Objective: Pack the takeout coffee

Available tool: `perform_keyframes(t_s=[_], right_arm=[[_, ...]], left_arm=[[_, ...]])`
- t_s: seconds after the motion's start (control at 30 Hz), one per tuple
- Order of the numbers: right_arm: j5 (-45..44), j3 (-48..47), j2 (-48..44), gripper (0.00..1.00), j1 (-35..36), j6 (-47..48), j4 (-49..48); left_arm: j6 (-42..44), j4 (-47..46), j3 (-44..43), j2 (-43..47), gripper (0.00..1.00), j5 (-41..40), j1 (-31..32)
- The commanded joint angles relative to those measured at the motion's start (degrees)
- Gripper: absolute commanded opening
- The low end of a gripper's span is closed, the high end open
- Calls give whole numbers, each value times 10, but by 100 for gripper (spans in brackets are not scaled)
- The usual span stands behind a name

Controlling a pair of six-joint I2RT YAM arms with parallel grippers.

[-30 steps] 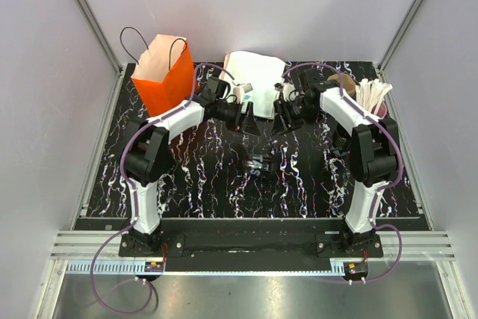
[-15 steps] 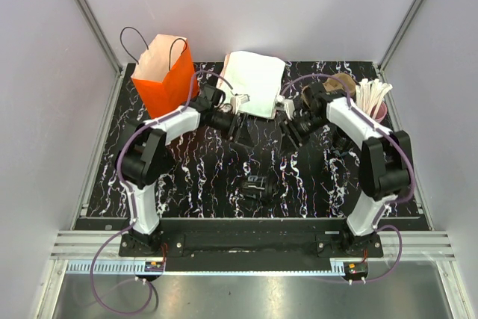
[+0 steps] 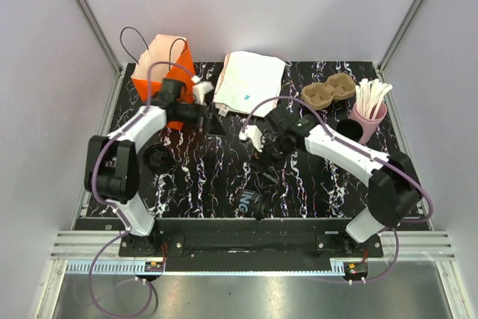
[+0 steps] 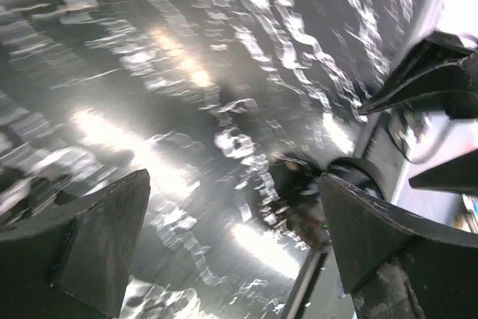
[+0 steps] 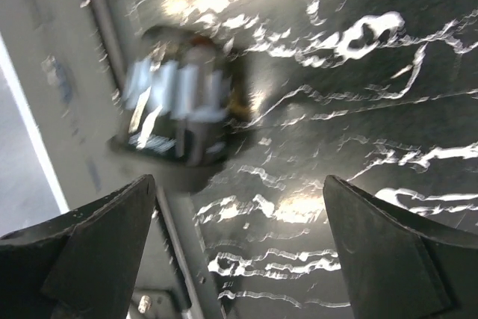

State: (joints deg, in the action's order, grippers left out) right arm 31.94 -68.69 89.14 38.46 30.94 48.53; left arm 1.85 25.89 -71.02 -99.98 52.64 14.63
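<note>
Robotics lab test cell: a left arm (image 3: 142, 128) and a right arm (image 3: 343, 147) are bolted to an aluminium rail (image 3: 254, 245) at 6 o'clock of a black marble-patterned table (image 3: 209, 177). Plain grey panels (image 3: 261, 5) on metal posts (image 3: 86, 9) box it in. An orange paper bag (image 3: 160, 65) stands at 10 o'clock, a cardboard cup tray (image 3: 328, 93) and a pink cup of sticks (image 3: 370, 121) at 2 o'clock.

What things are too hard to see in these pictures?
- Top view: the inside of the orange bag; its own walls hide it.
- Top view: the takeout coffee, black on the black table; whether anything is inside it cannot be told.
- Right wrist view: the black item with light blue lettering; blur makes the letters unreadable.
- Left wrist view: a dark shape on the table; too blurred to identify.
</note>
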Motion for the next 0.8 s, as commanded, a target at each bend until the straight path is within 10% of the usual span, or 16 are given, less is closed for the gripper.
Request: perform_keyframes(t_s=[0.0, 0.23, 0.77], right_arm=[[-79, -14, 21, 100, 52, -84, -98], [-145, -23, 65, 100, 165, -134, -93], [-206, 2, 82, 100, 211, -107, -52]], left_arm=[[31, 24, 12, 90, 99, -18, -68], [43, 42, 28, 141, 99, -1, -161], [43, 43, 44, 160, 99, 6, -162]])
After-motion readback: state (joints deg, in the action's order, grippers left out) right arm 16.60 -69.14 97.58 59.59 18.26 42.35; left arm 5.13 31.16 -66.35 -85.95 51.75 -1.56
